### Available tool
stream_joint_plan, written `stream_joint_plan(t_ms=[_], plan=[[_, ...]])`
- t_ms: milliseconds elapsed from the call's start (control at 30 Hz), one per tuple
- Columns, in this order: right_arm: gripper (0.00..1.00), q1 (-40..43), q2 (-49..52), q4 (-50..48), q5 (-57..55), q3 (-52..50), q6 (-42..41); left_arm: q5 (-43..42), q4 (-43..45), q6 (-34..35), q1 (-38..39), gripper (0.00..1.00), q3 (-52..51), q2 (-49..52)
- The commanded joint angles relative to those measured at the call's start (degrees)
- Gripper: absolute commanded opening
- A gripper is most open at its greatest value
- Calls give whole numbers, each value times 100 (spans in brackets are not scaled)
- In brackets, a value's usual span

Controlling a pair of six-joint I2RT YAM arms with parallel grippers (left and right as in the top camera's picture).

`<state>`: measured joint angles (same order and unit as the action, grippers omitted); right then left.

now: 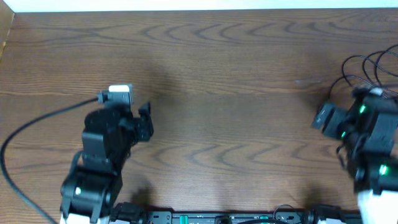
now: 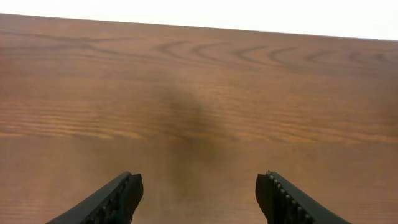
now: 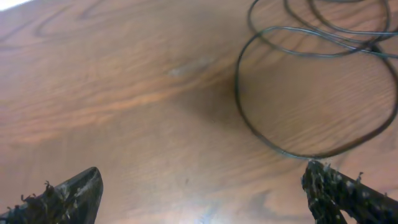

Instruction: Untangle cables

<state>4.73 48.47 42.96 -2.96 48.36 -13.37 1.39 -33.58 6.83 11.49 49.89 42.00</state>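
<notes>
Thin black cable [image 1: 364, 67] lies in overlapping loops on the wooden table at the far right, running off the frame's right edge. In the right wrist view the loops [image 3: 292, 56] fill the upper right, and one big loop curves down to just above my right finger. I cannot make out a white cable or any plug ends. My right gripper [image 1: 342, 118] [image 3: 202, 180] is open and empty, just short of the loops. My left gripper [image 1: 130, 112] [image 2: 199, 186] is open and empty over bare wood at the left, far from the cables.
The left arm's own thick black cable [image 1: 37, 124] sweeps across the table's left side. The wooden table [image 1: 224, 74] has its far edge along the top. A black rail with lights [image 1: 224, 218] runs along the front edge.
</notes>
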Motion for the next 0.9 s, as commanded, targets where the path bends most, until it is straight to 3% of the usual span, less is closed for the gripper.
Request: stream_joint_plan(t_ms=[0,167,500,667,867], plan=[[99,-315,-885,-24,-269,-560,-350,437,9,341,22,64,-352,-507],[99,-575,-1504,-33,-264,-999,-413,647,-33,557,22,64,-944,-1045],[99,-1290,-1508,-214,-295,-1508,17,1314,-328,702,22,64,-1283,-1185],[99,-1714,-1508,-575,-332,-1517,168,1325,-374,673,22,64,-1283,-1196],[99,-1941,-1508,-855,-1130,-1515,188,1012,-343,376,22,64,-1283,-1196]])
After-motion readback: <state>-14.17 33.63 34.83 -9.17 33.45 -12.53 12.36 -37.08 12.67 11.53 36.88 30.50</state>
